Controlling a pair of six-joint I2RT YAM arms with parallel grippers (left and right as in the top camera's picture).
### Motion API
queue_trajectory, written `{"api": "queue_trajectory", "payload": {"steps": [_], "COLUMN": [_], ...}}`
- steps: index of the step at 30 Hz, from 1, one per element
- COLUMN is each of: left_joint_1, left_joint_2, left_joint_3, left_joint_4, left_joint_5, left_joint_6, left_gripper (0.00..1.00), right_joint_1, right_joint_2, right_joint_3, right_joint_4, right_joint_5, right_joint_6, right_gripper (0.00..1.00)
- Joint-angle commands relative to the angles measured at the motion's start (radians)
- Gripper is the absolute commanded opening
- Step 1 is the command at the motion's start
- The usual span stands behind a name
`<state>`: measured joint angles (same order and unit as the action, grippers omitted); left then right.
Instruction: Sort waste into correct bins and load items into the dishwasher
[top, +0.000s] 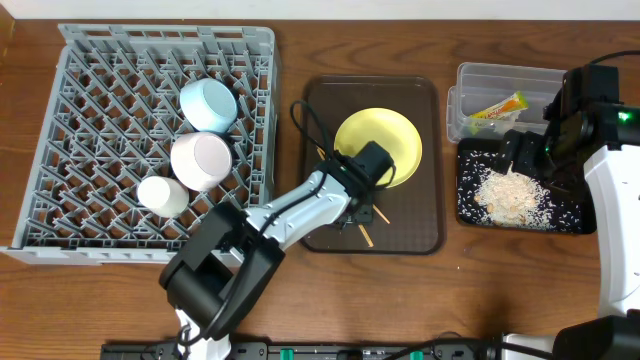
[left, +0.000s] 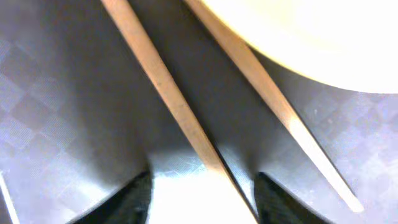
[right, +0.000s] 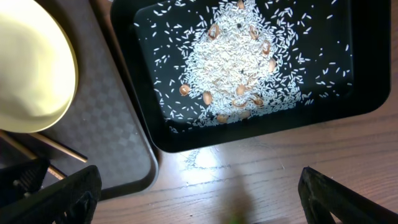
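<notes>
Surface: wooden table (top: 400, 40), with the brown serving tray (top: 425, 215) at its middle. On that tray lie the chopsticks (left: 168, 93). One runs between the parted jaws of your left gripper (left: 202, 199), not clamped. Right of the tray, your right gripper (right: 199, 199) gapes wide and empty.

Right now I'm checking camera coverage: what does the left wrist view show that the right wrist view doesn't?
Only the left wrist view: the left hand, close up, straddling one of the thin wooden chopsticks. Only the right wrist view: the shallow black rectangular tray holding whitish rice-like scraps, the wooden table, and the open right hand. Both: the round yellow plate, the chopsticks and the dark brown serving tray.
</notes>
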<state>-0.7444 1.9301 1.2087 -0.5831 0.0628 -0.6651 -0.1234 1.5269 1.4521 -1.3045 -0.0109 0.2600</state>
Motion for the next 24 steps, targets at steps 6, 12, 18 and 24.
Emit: {"api": "queue_trajectory", "payload": {"steps": [6,12,18,24], "left_joint_1": [0.003,0.004,0.005,0.034], "left_joint_2": [0.017,0.017,0.017,0.017], "left_joint_3": [-0.012,-0.029,-0.029,-0.029], "left_joint_4": [-0.026,-0.025,-0.022,-0.022], "left_joint_5": [0.087,0.082,0.052,0.004], "left_joint_6": [-0.056,-0.070,-0.070,-0.070], "left_gripper": [0.42,0.38,0.27,0.18], "right_joint_1": [-0.006,-0.006,-0.006,-0.006], "right_joint_2": [-0.010,-0.010,-0.010,-0.010], "right_joint_3": [0.005,0.005,0.005,0.005], "right_joint_4": [-0.001,-0.001,-0.005,-0.009], "right_joint_5": [-0.005,-0.005,-0.005,-0.005], "right_joint_6": [0.013,0.013,0.013,0.013], "right_gripper": [0.99,0.99,0.99,0.99]}}
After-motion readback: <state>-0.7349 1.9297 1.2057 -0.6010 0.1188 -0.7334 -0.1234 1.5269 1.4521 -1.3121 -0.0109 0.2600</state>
